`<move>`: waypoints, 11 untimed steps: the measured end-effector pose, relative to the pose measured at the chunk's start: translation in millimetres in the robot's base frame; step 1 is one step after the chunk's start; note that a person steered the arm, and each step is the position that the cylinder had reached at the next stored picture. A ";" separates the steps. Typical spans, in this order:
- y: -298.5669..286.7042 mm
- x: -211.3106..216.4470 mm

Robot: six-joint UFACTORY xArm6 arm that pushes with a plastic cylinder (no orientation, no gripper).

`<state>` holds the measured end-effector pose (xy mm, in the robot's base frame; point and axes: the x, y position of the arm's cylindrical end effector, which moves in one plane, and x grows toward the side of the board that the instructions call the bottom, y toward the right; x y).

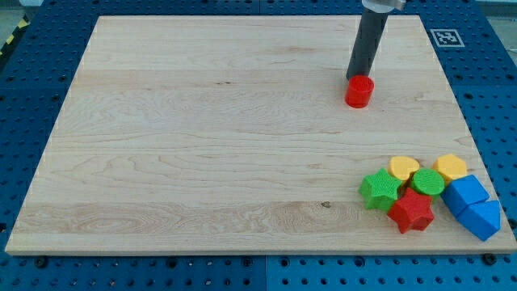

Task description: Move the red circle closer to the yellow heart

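Note:
The red circle [359, 91] sits on the wooden board at the view's upper right. My tip [352, 78] touches its upper-left side. The yellow heart [403, 168] lies at the view's lower right, at the top of a cluster of blocks, well below the red circle and a little to its right.
The cluster at the lower right also holds a yellow block [450, 168], a green circle [427, 183], a green star-like block [379, 190], a red star [411, 211] and two blue blocks [464, 194] [483, 219]. The wooden board's [202, 145] right edge runs beside the blue blocks.

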<state>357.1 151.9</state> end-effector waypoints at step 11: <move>-52.1 95.9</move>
<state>453.0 99.8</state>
